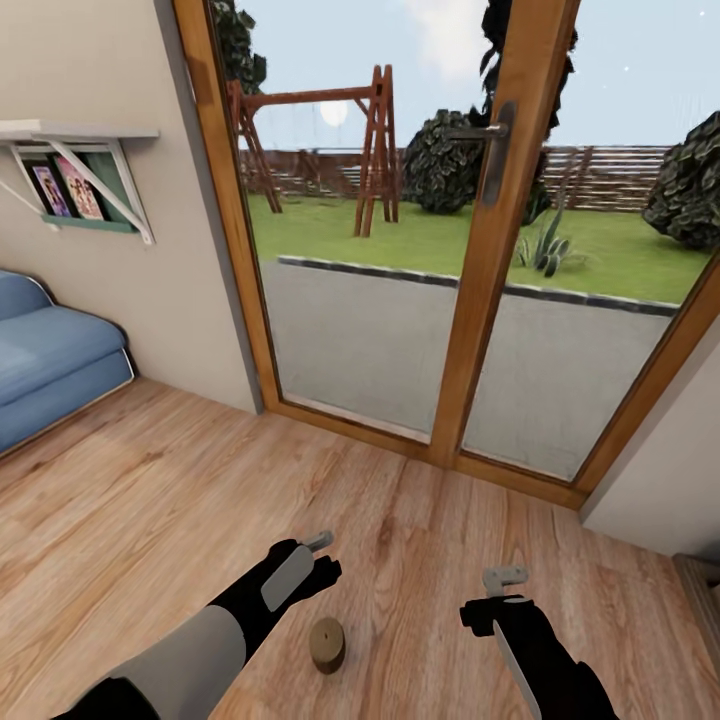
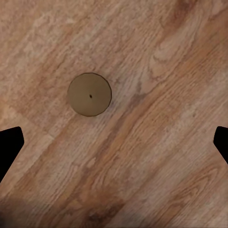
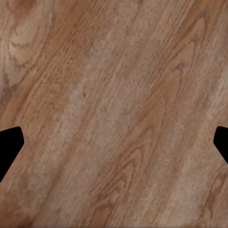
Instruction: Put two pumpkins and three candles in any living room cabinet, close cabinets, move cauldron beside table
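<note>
Your left gripper point(image 1: 318, 556) has its jaws spread wide with nothing between them, and your right gripper point(image 1: 500, 590) is spread and empty too; in each wrist view the dark fingertips point(image 2: 9, 147) sit at opposite edges over bare boards. One candle point(image 1: 327, 644) stands upright on the wooden floor point(image 1: 420, 520), just below and beside your left gripper, apart from it, between your two arms. From the left wrist you see its round beige top point(image 2: 90, 94) with a tiny dark wick. The right wrist gives you grainy brown planks point(image 3: 114, 114). Ahead stands a glass door point(image 1: 390, 300) in a wooden frame, with a blue sofa point(image 1: 50, 360) and a wall shelf point(image 1: 80, 175) to your left.
</note>
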`<state>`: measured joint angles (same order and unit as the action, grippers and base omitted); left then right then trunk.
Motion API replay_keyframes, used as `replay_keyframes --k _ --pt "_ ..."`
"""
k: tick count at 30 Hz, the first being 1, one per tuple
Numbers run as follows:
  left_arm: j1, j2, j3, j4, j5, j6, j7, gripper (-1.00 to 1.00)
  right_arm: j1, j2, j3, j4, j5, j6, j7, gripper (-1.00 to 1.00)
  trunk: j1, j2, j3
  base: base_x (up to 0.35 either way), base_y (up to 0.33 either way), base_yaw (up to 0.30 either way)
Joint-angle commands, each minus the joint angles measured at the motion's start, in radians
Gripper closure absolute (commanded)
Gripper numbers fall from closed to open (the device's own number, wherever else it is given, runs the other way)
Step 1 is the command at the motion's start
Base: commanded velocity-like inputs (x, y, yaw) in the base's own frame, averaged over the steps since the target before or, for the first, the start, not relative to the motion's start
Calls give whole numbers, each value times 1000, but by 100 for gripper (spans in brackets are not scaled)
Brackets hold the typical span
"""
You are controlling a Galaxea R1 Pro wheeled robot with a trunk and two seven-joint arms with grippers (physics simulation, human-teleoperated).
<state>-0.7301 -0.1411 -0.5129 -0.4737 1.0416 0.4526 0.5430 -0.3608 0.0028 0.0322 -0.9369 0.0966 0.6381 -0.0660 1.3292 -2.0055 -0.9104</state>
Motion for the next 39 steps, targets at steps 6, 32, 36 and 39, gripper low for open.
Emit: replay_keyframes --k 6,32,36,39 --pt "0 -1 0 1 1 1 -3 -100 -1 0 0 0 0 0 0 -100 23 -42 -19 0 0 0" --pt "1 -6 -1 12 2 0 -10 -100 -1 0 0 1 -1 -1 0 -100 123 -224 -100 0 0 0" --pt "1 -6 -1 6 0 0 -4 -100 0 0 0 1 -1 -2 0 -100 138 -252 -113 0 0 0" --pt "0 -5 -1 0 -2 0 2 -100 0 -1 0 1 0 -2 0 -100 150 -273 -122 0 0 0"
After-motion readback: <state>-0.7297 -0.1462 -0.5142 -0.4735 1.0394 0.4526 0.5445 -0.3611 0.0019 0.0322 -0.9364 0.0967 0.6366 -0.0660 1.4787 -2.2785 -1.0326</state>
